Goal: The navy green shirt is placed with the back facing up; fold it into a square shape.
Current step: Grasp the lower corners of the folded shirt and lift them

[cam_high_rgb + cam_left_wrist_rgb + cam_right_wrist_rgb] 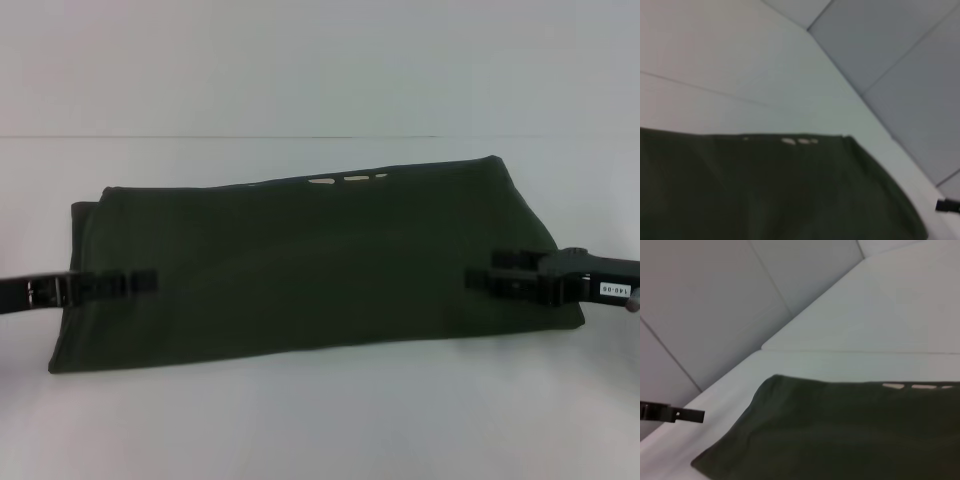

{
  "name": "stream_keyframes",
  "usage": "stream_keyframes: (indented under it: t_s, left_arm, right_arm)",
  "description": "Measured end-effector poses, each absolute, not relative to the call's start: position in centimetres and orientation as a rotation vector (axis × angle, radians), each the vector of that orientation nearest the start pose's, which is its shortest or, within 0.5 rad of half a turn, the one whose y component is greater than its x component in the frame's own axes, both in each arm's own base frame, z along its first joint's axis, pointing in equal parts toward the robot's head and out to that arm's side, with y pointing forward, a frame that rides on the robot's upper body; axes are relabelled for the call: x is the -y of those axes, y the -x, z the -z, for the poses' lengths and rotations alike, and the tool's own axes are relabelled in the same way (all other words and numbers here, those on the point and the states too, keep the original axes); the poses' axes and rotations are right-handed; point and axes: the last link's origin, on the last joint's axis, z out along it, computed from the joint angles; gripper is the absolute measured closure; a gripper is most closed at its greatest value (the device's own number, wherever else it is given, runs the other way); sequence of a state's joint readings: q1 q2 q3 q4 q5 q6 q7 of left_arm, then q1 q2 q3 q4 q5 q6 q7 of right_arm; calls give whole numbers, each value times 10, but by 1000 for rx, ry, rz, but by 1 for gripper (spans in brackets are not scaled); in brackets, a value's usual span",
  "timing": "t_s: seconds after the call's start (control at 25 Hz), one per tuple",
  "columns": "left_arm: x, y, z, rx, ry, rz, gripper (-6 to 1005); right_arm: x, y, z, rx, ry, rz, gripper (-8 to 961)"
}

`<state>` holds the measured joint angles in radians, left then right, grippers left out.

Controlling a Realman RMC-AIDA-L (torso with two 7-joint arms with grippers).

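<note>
2 tools hover above the navy green shirt (310, 265), which lies folded into a wide band across the middle of the white tabletop (320, 420). Bare tabletop surrounds every edge; cream lettering peeks out along the far edge. The left tool (140, 282) reaches level from frame left over the left edge, the right tool (480, 278) from frame right; neither grips cloth.

Shirt: we see the navy green shirt (310, 265) folded into a wide band, flat on the white counter (320, 420).
Lettering: cream marks peek at its far edge.
Left gripper (145, 281): over the shirt's left end.
Right gripper (478, 279): over its right end.
</note>
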<state>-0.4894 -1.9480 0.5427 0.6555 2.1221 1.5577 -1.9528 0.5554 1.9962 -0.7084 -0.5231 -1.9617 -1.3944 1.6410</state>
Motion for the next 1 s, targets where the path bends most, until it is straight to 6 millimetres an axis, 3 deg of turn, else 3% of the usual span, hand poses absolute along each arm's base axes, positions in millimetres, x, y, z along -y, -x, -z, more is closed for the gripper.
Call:
stream_keyframes:
  t_s: [0.32,0.64,1.0]
  left_arm:
    - [-322,343,-88,1724,2190,454,158]
    - [-320,349,-91,1805,2141,378,160]
    - [-324,357,-87,1815,2096,298,163]
  right_arm:
    - [-338,-286,6,-930,2673,-570,117]
    - [-318,-280,16,-651,2840,-572,116]
    - [-310,-281,25,-582,2889,-531,116]
